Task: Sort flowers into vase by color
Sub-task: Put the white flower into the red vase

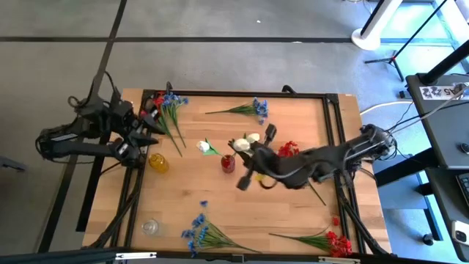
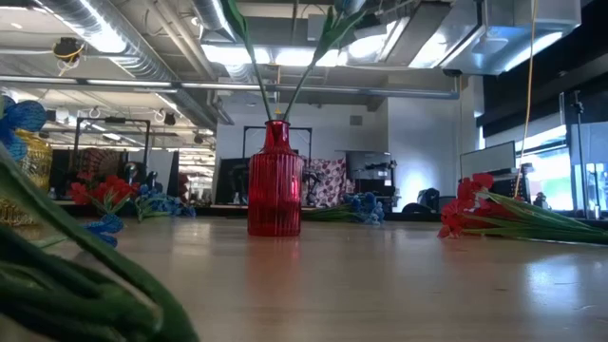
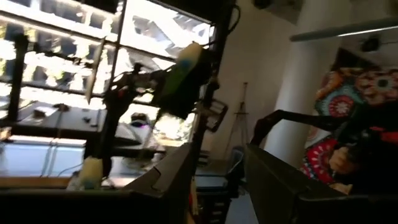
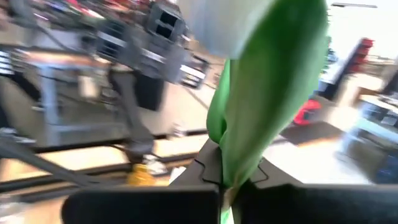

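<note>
A ribbed red vase stands mid-table, and two green stems rise out of its mouth. My right gripper hovers over the vase, shut on a white tulip sprig whose blooms show beside it. Another white bloom leans out toward the table's left. My left gripper waits open at the left edge, touching nothing. Blue sprigs and red sprigs lie flat on the table. My right gripper pinches the white tulip sprig between its two fingers at the green stem and leaf below the bloom. The fingers reach in from the table's right, above the vase. The sprig stands roughly upright, and its lower stem is not in the red vase's mouth.
A yellow vase stands left of the red one, close to my left gripper. A clear glass sits near the near-left corner. Loose sprigs lie along the far and near edges. A black frame borders the wooden top.
</note>
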